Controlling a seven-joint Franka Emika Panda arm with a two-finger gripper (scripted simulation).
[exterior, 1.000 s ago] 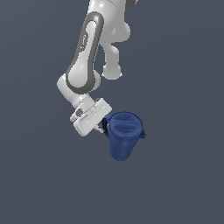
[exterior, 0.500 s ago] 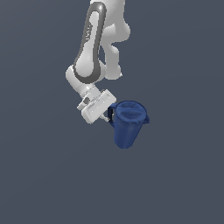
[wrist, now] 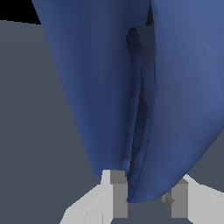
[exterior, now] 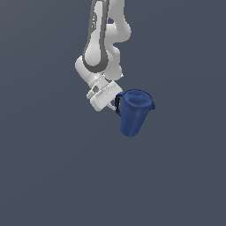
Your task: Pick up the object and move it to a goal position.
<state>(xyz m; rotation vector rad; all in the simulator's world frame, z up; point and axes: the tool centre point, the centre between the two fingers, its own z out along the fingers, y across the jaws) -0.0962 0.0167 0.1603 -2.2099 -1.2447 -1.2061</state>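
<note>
Pinching the handle, the claw [exterior: 115, 102] holds the jug [exterior: 133, 112] near-upright, spout away.

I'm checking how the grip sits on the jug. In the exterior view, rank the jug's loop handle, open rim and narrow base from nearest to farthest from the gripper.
1. Loop handle of the dark blue tapered jug: at the white gripper, on the exterior view's left.
2. Open rim: on top, just to the exterior view's right.
3. Narrow base: lowest, tilted away below.
</note>
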